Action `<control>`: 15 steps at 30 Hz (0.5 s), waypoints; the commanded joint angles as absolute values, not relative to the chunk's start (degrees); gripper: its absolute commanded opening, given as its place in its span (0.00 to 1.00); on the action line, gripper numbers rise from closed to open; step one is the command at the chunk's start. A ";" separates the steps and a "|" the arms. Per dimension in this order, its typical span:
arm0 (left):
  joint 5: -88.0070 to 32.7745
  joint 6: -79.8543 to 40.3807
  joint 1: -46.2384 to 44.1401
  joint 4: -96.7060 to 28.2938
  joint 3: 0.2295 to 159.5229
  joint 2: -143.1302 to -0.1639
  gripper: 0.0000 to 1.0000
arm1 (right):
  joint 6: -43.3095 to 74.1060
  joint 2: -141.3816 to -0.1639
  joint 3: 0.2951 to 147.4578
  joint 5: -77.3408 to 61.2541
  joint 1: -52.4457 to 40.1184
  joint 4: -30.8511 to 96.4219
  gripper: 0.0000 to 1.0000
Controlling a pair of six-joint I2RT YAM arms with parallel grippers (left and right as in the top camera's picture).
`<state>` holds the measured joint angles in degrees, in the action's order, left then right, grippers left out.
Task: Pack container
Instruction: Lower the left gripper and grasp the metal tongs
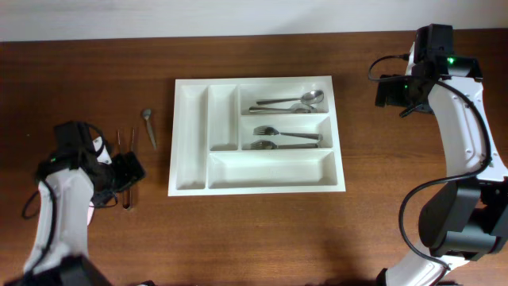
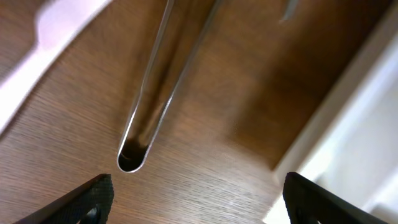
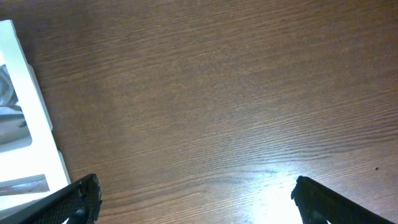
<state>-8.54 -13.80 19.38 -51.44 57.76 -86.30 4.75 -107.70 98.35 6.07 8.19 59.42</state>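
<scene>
The white container (image 1: 190, 135) lies mid-table, with spoons (image 1: 290, 102) in its top right compartment and forks (image 1: 278, 139) in the one below. A loose spoon (image 1: 148, 125) and some thin utensils (image 1: 127, 197) lie to its left. My left gripper (image 1: 131, 168) is open and empty, low over those utensils. In the left wrist view its jaws (image 2: 199, 208) sit just short of two metal handles (image 2: 152, 93), and the container's edge (image 2: 348, 118) shows at right. My right gripper (image 1: 390, 91) (image 3: 202, 199) is open and empty over bare wood, right of the container (image 3: 28, 124).
The table is dark wood. A blurred pale shape (image 2: 50, 31) shows at the top left of the left wrist view. The container's two upright compartments and its bottom long compartment (image 1: 270, 168) hold nothing.
</scene>
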 commanded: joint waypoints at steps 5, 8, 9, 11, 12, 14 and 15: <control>-2.59 -14.48 19.66 -52.14 58.13 -91.64 0.89 | 5.41 -105.80 98.91 5.76 8.27 59.37 0.99; 0.67 -14.46 19.66 -52.14 58.13 -91.72 0.89 | 5.41 -105.80 98.91 5.76 8.27 59.37 0.99; 1.80 -14.41 19.66 -52.12 58.13 -91.72 0.89 | 5.41 -105.80 98.91 5.76 8.27 59.37 0.99; 3.49 -12.91 19.66 -51.88 58.13 -91.72 0.89 | 5.41 -105.80 98.91 5.76 8.27 59.37 0.99; 4.29 -11.97 19.66 -51.66 58.13 -91.72 0.89 | 5.43 -105.80 98.91 5.76 8.27 59.37 0.99; 5.26 -9.74 19.66 -50.98 58.13 -91.72 0.95 | 5.41 -105.80 98.91 5.76 8.27 59.37 0.99; 5.45 -9.28 19.66 -50.48 58.13 -91.79 0.95 | 5.41 -105.80 98.91 5.76 8.27 59.37 0.99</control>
